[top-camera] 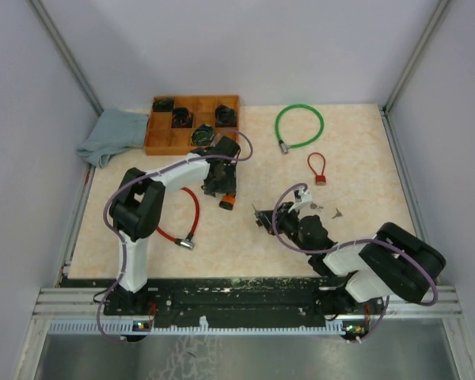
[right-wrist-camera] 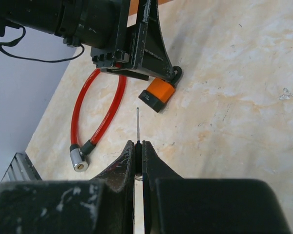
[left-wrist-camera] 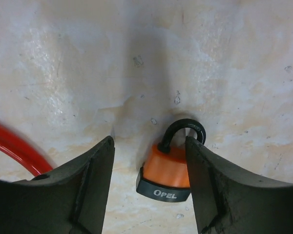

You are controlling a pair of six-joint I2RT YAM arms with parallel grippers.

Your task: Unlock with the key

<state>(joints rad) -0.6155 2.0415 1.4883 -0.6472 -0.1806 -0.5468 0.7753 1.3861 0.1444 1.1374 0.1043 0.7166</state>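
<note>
Nearest to us, the right gripper [right-wrist-camera: 138, 151] is squeezed shut on the key [right-wrist-camera: 137, 122]. The thin blade sticks straight out past the tips and points toward the orange padlock [right-wrist-camera: 158, 95], a little farther back and to the left. We think it is held this way so the blade can slide into the keyhole.

The long red cable lock [top-camera: 186, 218] lies just left of the padlock.

The left gripper [left-wrist-camera: 149, 185] hangs right over the padlock [left-wrist-camera: 166, 170]. Its jaws are partly open, one on each side of the lock. The right finger [left-wrist-camera: 210, 185] looks to be at the shackle, and the left one is apart from the lock. It grips nothing. We think it is there to pinch the lock so it does not slide when the key pushes in. The lock lies flat on the table [left-wrist-camera: 224, 63] with its shackle closed.

Farther back and right of the padlock lies a small red cable lock [top-camera: 318, 169]. Past that is a green cable [top-camera: 298, 125]. Behind the padlock sits a wooden tray [top-camera: 165, 141], and left of it a blue cloth [top-camera: 111, 134].

We count one key in the grip, one orange padlock, two red cable locks, one green cable, one tray and one cloth. In the tray we can count four dark things, too small to name.
</note>
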